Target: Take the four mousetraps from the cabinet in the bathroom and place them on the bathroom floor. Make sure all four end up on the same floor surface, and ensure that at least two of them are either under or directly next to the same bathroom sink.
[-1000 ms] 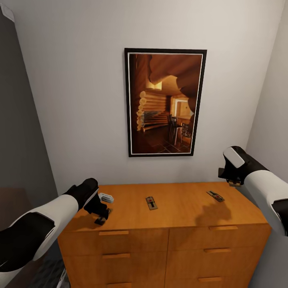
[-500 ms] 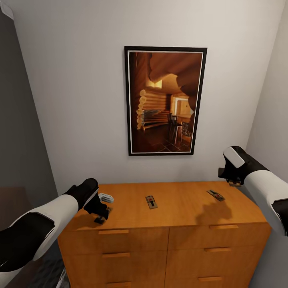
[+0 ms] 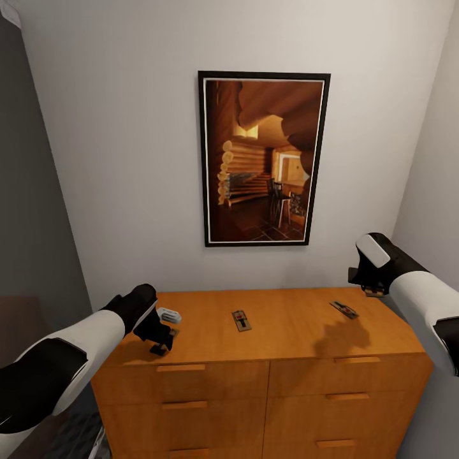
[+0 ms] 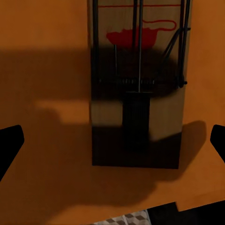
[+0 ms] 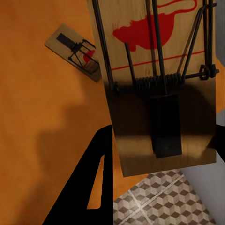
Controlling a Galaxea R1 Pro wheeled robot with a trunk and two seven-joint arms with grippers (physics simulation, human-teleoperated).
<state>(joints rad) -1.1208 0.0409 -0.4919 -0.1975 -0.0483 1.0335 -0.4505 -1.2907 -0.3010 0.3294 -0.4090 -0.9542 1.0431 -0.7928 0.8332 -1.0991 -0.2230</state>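
I face the cabinet point(image 3: 261, 357), an orange-brown chest of drawers against a pale wall, with a framed cabin picture point(image 3: 263, 159) hanging above it. On its top lie three traps: a wooden mousetrap point(image 3: 169, 314) at the left end, a centre mousetrap point(image 3: 241, 321) in the middle, and a right mousetrap point(image 3: 343, 310) near the right end.

My left gripper point(image 3: 159, 341) hangs low over the cabinet's left front corner, just beside a pale grey object. In the left wrist view its dark fingertips point(image 4: 10, 147) stand wide apart, and a wooden trap point(image 4: 137, 84) lies flat on the cabinet top between them, untouched.

My right gripper point(image 3: 373, 292) hovers above the cabinet's right end, near the side wall. In the right wrist view a held mousetrap point(image 5: 157, 84) sits close against one dark finger point(image 5: 91, 187); it looks pinched, but I cannot tell for sure. Beyond it the right mousetrap lies on the wood, and cube-pattern bathroom floor point(image 5: 164, 201) shows past the cabinet edge.

Compared with a second ago, both arms and all traps sit in the same places; only the view has tilted slightly.
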